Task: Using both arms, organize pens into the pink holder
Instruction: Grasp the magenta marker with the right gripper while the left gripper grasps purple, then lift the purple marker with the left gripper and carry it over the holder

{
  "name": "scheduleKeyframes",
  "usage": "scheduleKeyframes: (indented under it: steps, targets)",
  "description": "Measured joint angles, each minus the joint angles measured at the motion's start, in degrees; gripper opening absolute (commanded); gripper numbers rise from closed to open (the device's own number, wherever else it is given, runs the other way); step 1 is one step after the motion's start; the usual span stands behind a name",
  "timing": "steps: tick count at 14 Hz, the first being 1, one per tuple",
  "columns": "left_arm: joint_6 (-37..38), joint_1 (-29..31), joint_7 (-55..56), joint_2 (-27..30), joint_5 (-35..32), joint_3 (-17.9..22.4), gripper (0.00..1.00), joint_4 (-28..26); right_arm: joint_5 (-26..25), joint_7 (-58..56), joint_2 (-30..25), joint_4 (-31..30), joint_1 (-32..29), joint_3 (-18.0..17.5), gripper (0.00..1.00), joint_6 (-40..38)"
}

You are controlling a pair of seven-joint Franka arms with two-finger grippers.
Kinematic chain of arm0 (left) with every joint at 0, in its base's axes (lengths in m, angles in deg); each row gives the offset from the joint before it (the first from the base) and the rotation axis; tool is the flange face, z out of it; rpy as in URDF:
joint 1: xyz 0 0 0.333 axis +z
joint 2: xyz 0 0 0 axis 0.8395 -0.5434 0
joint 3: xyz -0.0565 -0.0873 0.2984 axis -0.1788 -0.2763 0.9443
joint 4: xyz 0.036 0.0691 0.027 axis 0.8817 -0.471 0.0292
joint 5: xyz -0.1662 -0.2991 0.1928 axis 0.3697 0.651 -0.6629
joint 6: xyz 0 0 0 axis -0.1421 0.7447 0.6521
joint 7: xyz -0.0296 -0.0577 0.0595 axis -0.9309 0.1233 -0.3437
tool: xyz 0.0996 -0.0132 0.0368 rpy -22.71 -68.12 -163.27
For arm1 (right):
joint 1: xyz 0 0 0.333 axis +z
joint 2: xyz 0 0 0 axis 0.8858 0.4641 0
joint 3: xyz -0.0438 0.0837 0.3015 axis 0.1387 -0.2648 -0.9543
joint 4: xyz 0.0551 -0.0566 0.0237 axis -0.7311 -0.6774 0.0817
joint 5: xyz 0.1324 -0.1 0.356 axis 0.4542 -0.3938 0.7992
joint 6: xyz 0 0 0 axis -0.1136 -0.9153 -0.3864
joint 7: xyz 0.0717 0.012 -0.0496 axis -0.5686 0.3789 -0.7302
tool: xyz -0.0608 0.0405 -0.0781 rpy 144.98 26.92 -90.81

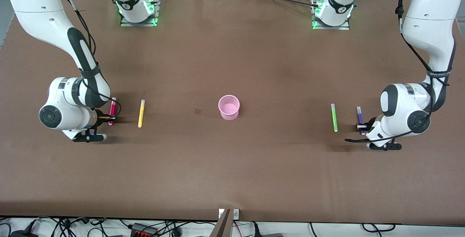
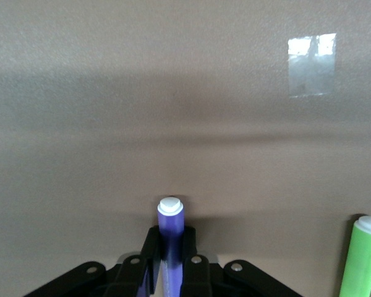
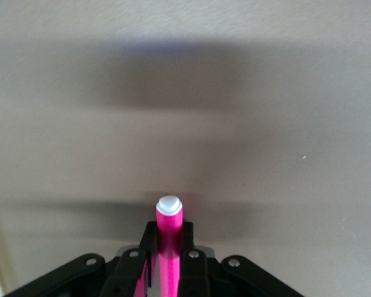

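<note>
Down at table level, your left gripper [image 1: 361, 125] is pinching the slim purple marker pen [image 1: 359, 116] while your right gripper [image 1: 109, 119] is clamping the magenta-pink one [image 1: 113, 108], so you're mid-grab and next you're needing lifts toward the small translucent pink plastic cup [image 1: 229, 107] sitting mid-table between the yellow marker [image 1: 141, 113] and light green marker [image 1: 334, 117].

Pink holder [image 1: 229, 107] at table centre; yellow pen [image 1: 141, 113] at nine o'clock, light green pen [image 1: 334, 117] at three o'clock.

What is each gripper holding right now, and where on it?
The left gripper clamps the purple pen on its barrel below the white end; the right gripper clamps the magenta pen likewise.
</note>
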Motion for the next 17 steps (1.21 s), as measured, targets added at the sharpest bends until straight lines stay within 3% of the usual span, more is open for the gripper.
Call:
scheduleKeyframes:
  steps: [4,9,12,17]
  targets:
    - [10.57,-0.07,-0.15,4.73,0.0,-4.64,0.02,3.57,0.67,-8.73,-1.78,12.87,0.28,-5.99,0.0,-16.35]
    - [26.92,-0.47,0.14,11.13,0.44,-14.43,0.02,9.86,3.07,-10.31,-3.11,20.46,0.71,-14.86,0.0,-19.87]
    - [32.45,-0.66,0.01,11.16,6.26,-19.34,0.01,12.3,3.07,-10.4,-3.06,21.33,0.72,-15.48,0.0,-18.98]
    - [33.26,-0.44,-5.06,11.09,14.1,-27.03,0.01,15.01,3.06,-11.27,-2.88,21.39,-0.21,-15.24,0.0,-17.22]
